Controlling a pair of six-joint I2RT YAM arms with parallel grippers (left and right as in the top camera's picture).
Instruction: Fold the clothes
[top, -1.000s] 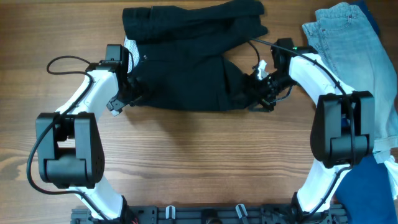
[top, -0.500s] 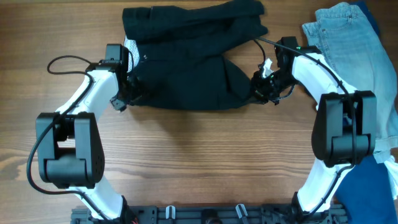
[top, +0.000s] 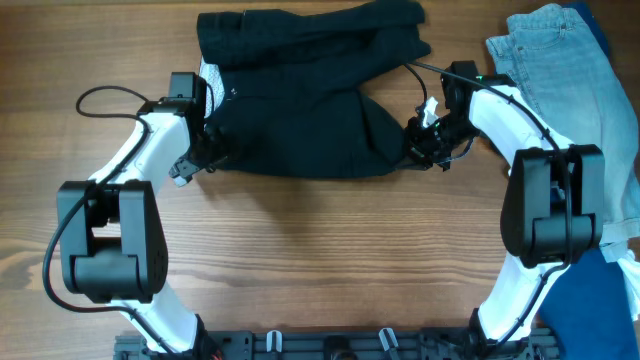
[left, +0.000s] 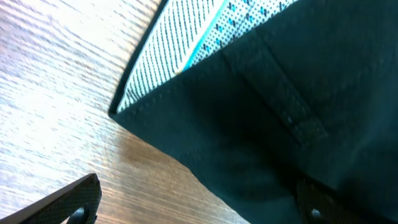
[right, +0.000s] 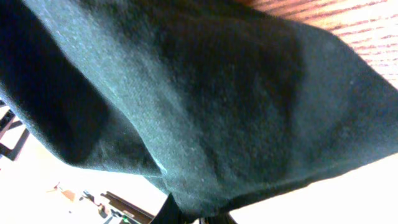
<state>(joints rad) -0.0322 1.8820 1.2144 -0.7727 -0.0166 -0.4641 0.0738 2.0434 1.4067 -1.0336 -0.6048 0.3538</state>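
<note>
The clothes (top: 300, 110) are one black garment, bunched across the far middle of the table. Its left edge shows a white dotted lining (left: 186, 43). My left gripper (top: 195, 158) is at that left edge, low over the wood. In the left wrist view the left gripper (left: 193, 208) stands wide open, one finger (left: 68, 202) over bare table and the other against the black fabric. My right gripper (top: 425, 140) is at the garment's right corner. The right wrist view is filled with black cloth (right: 205, 106), pinched at the bottom between the shut jaws of the right gripper (right: 199, 214).
Light blue jeans (top: 560, 70) lie at the far right, and dark blue fabric (top: 615, 300) sits by the right arm's base. A black cable (top: 100, 100) loops left of the left arm. Bare wood lies in front of the garment.
My right gripper has shut on the garment's right corner and barely moved. My left gripper opened a little wider at the left edge.
</note>
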